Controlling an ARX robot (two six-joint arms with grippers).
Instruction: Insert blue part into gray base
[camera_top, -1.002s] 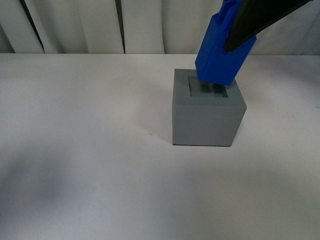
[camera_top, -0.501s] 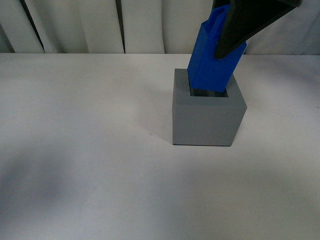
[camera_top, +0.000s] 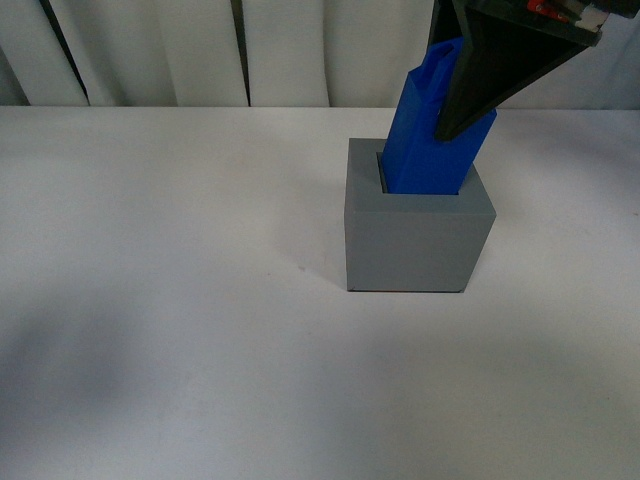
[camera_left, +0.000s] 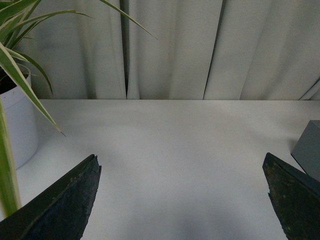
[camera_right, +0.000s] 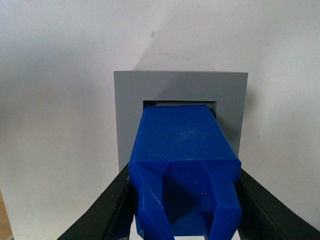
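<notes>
The gray base stands on the white table right of centre. The blue part leans slightly to the right, its lower end inside the base's square recess. My right gripper is shut on the part's upper end. In the right wrist view the blue part fills the recess of the gray base, and a black finger presses on each side of it. My left gripper is open and empty over bare table, with a corner of the gray base at the frame's edge.
A potted plant in a white pot with long striped leaves stands near the left gripper. A pale curtain hangs behind the table's far edge. The white table stretches left of and in front of the base.
The right gripper has lowered the blue part from just above the base's rim down into the recess. The part now stands more upright. The base has not moved.
</notes>
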